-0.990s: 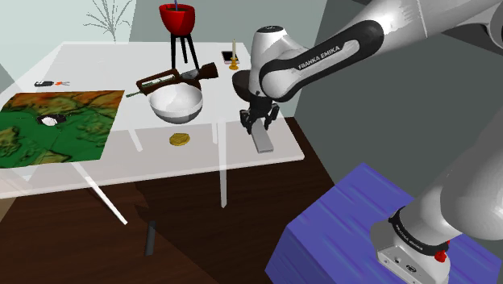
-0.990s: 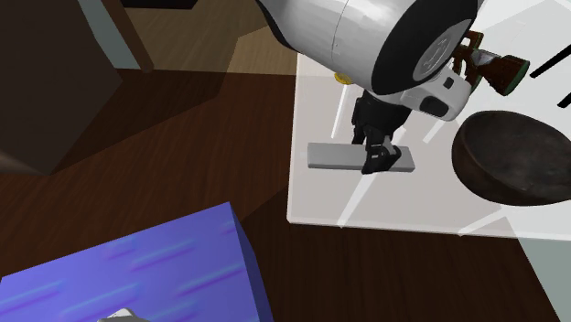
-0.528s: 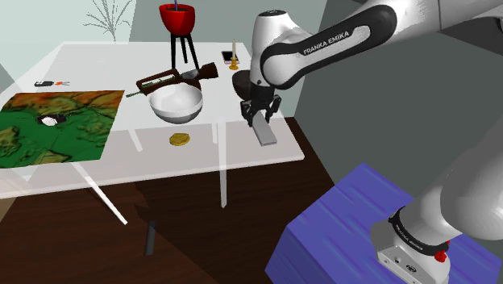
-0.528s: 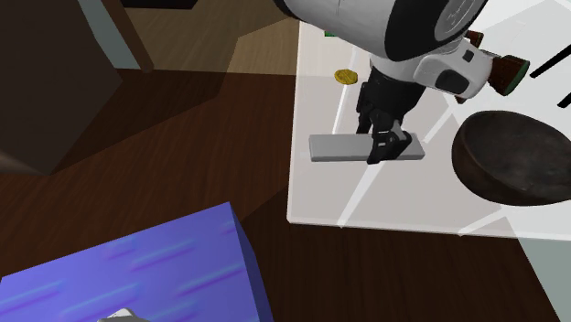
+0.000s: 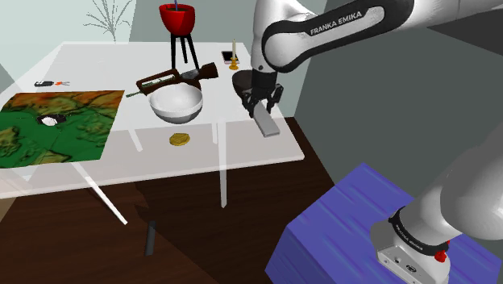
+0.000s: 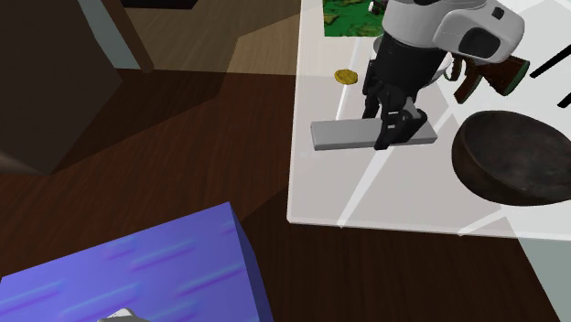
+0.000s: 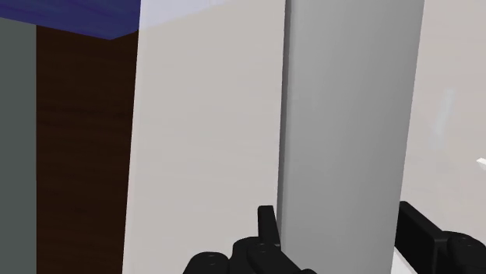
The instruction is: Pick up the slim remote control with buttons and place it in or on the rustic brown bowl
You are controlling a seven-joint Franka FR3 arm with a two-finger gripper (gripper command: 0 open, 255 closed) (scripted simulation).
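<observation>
Pincer (image 6: 386,133) clamped on the grey remote (image 6: 343,135), over the surface (image 6: 366,197) near its edge; dark bowl (image 6: 512,169) just beside, a strip of surface between.

The remote control (image 5: 268,127) is plain grey, the rustic bowl (image 6: 512,157) dark mottled brown. The table (image 5: 97,64) is white; its mat (image 5: 56,125) is blotched green and brown. The stand (image 5: 355,218) is blue with violet streaks.

A domestic room: white table (image 5: 97,60), dark wood floor (image 5: 201,242), red pot (image 5: 178,16).
</observation>
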